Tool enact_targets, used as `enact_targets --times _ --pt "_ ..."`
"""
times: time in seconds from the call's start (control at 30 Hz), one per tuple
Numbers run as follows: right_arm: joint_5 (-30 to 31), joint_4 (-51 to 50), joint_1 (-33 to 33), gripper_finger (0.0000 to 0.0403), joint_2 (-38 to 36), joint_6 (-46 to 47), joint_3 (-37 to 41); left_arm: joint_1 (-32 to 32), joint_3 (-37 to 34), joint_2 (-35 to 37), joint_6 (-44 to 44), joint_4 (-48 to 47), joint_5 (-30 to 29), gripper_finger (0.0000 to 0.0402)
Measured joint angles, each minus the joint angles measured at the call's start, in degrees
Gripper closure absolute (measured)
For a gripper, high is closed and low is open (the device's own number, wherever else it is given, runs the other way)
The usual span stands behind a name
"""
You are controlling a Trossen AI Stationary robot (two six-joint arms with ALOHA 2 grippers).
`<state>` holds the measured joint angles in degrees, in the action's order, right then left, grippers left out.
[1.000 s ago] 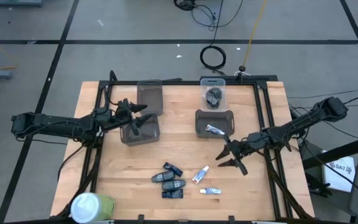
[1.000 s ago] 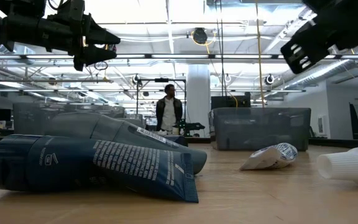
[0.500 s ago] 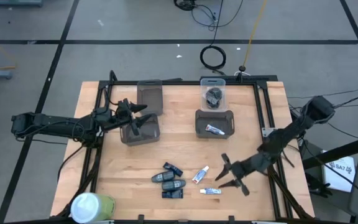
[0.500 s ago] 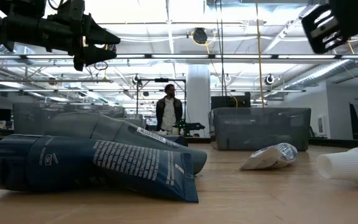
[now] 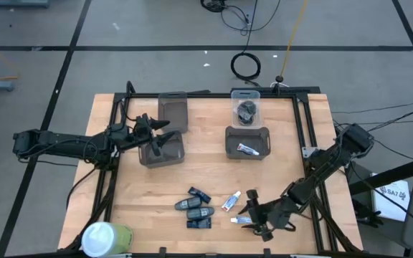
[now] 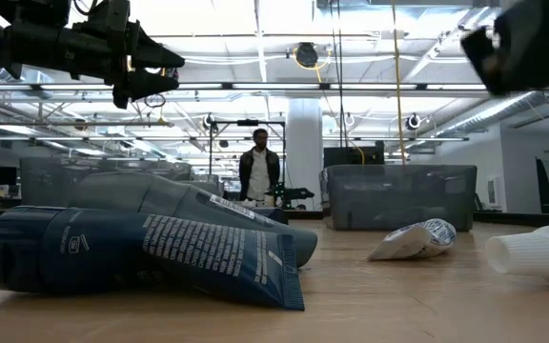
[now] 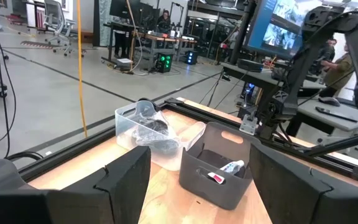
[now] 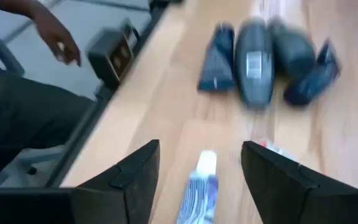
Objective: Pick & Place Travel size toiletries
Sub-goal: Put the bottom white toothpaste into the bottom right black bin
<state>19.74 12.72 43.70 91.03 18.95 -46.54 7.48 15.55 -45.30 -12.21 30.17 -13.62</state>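
The left gripper (image 5: 165, 130) hung wide-fingered and empty over a dark grey bin (image 5: 161, 149) at ten o'clock. Dark blue-accented tubes (image 5: 195, 209) lay near six. At five, the right gripper's (image 5: 253, 213) spread, empty fingers straddled a small white tube (image 8: 196, 189).

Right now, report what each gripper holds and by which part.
Nothing is held. The right gripper is open above a small white tube that lies loose on the table. The left gripper is open and empty over a grey bin.
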Motion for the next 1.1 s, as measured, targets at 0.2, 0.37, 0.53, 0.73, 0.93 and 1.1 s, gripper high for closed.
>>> enact_targets --times 0.2,0.37,0.53,0.73,0.93,1.1 --pt "0.04 -1.43 -0.19 0.0182 5.53 4.38 0.0 -0.02 0.0 0.0 -0.01 0.0 0.02 0.0131" --pt "-0.24 -1.5 -0.05 0.0189 8.47 7.14 0.0 0.0 0.0 0.0 -0.01 0.0 0.02 0.0131" --pt "-0.31 -2.69 0.31 0.019 10.27 7.42 0.0 0.0 0.0 0.0 0.0 0.0 0.01 0.0131" --pt "4.87 -6.99 0.2 0.019 10.37 7.23 -0.02 -0.02 0.0 0.0 0.0 0.0 0.02 0.0131" --pt "8.96 -7.05 0.18 0.019 10.37 2.15 -0.02 -0.01 0.0 0.0 0.0 0.0 0.01 0.0131" --pt "8.73 -6.74 0.18 0.019 10.37 0.36 -0.02 0.0 0.0 0.0 -0.01 0.0 0.02 0.0131"
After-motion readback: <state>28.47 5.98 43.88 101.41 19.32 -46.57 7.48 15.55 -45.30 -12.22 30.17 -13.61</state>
